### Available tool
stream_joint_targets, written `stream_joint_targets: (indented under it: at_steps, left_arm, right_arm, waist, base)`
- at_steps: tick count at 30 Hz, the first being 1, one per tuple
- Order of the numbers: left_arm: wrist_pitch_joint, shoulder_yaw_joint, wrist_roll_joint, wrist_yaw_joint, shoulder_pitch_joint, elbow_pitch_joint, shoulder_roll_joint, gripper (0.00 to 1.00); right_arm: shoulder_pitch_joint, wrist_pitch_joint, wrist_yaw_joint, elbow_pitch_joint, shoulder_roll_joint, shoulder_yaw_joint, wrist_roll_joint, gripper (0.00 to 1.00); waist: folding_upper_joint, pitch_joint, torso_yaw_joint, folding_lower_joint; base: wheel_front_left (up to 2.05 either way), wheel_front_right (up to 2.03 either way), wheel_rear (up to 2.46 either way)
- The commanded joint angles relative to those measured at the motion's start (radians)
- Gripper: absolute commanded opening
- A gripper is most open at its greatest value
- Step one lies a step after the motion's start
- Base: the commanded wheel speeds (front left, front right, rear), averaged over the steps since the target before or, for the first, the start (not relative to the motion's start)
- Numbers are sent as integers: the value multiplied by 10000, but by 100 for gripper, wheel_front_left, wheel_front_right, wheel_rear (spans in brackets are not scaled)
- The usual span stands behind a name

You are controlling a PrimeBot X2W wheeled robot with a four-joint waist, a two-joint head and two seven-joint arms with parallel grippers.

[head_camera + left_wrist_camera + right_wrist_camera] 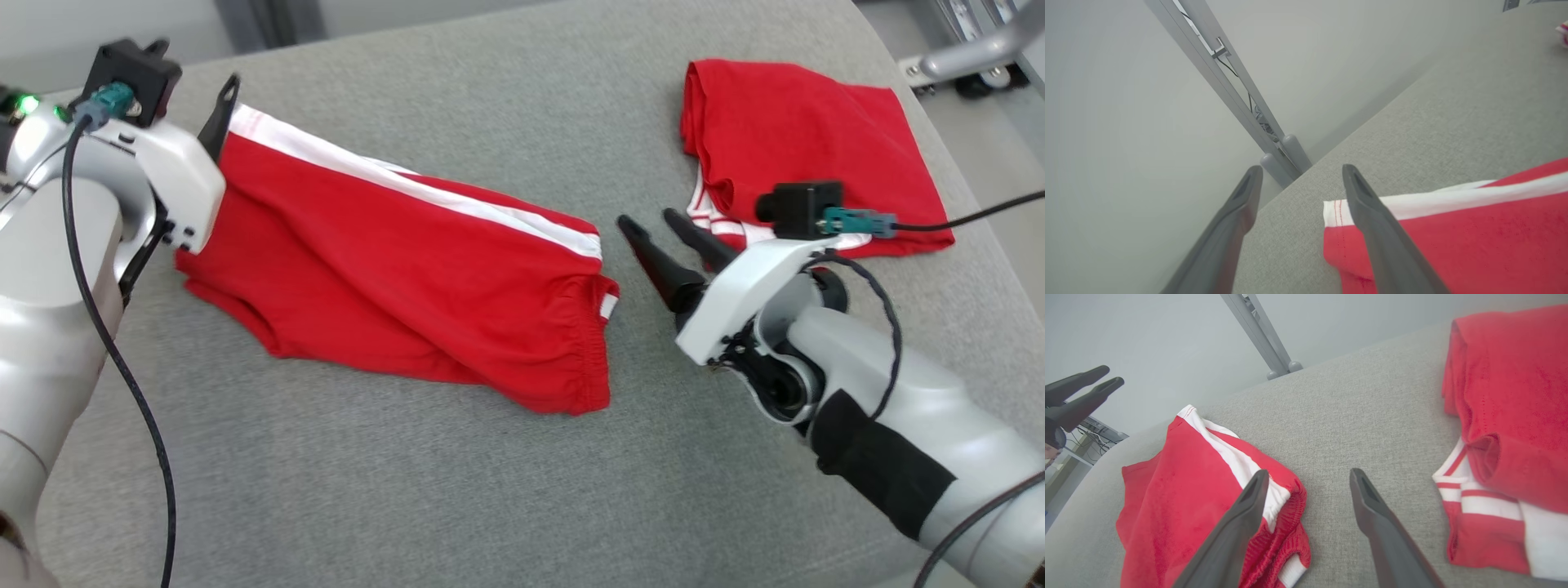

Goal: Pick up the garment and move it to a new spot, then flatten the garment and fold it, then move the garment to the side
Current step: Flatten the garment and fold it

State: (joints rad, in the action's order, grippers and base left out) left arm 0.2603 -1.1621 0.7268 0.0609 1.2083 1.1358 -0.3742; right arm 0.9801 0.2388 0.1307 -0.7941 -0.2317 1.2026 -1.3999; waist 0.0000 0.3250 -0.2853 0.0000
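Garment point(392, 286), red shorts with a white stripe, lies folded on the grey padded surface point(490, 490), left of a second red garment point(800, 131). Left gripper point(1300, 173) gapes wide at its hem corner; right gripper point(649, 219), equally wide and empty, sits beside the waistband.

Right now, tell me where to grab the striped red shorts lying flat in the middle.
Pinch the gathered waistband of the shorts, coming in low from the robot's right with the right gripper. That thick elastic edge faces the open gripper and likely bunches up more than the flat middle, so it should catch more easily.
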Motion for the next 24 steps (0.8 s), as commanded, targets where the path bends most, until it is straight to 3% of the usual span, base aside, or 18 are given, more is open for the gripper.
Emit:
stream_joint_targets:
  at_steps: [1, 4, 6, 11, 15, 20, 24]
  left_arm:
    - [52, 284, -112, -269, -128, -499, -216, 100]
    - [43, 778, -270, -645, -433, -1364, -476, 100]
    - [35, 1401, -434, -1042, -802, -2333, -756, 100]
    - [34, 2985, -1158, -2098, -2485, -4805, -1388, 100]
    - [31, 4103, -1759, -2828, -4245, -6510, -1598, 100]
    - [32, 5397, -2241, -3409, -6565, -8107, -1304, 100]
    - [32, 6612, -2271, -3534, -8336, -8982, -518, 100]
  right_arm:
    - [-71, 162, 1, -142, -234, -116, 246, 100]
    - [-70, 242, 1, -301, -427, -313, 731, 100]
    - [-49, 282, 1, -282, -543, -1151, 1431, 100]
    - [-1288, 259, 1, 693, -762, -4401, 4477, 100]
    - [-3289, 258, 3, 2297, -387, -7369, 7556, 100]
    - [-5757, 261, 3, 4550, 748, -9947, 10462, 100]
    - [-7108, 262, -1, 5441, 1267, -10682, 11519, 100]
  waist:
    - [0, -438, 417, 0]
    - [0, -679, 641, 0]
    - [0, -923, 829, 0]
    - [0, -1580, 1357, 0]
    - [0, -2081, 1863, 0]
    - [0, -2561, 2508, 0]
    - [0, -2850, 2925, 0]
  base:
    - [0, 0, 0]
    - [0, 0, 0]
    - [0, 0, 0]
    - [0, 0, 0]
    - [0, 0, 0]
    - [0, 0, 0]
    - [0, 0, 0]
